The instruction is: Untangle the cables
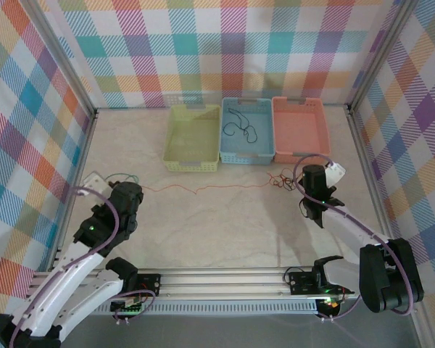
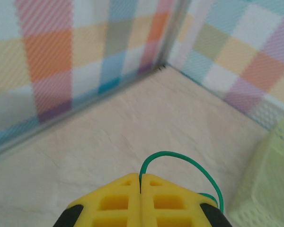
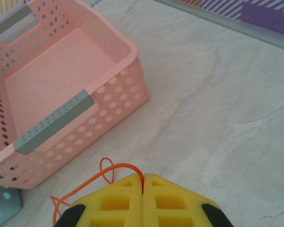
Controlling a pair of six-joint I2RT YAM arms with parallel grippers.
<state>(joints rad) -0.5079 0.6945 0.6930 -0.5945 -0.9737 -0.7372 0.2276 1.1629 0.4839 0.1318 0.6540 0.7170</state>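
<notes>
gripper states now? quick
Left gripper: closed, pinching the green cable.
Right gripper: closed, pinching the orange cable.

Wearing white link shells w/ black joints on left arm [image 1: 61, 279] & right arm [image 1: 346, 226]. Trailing pale lilac harness cable [image 1: 114, 217] in loops along both. Glowing green LED [image 1: 91, 229] on left. Showing left gripper [image 2: 140, 184] & right gripper [image 3: 143, 182] in yellow w/ square cut-outs, black side trim.
</notes>
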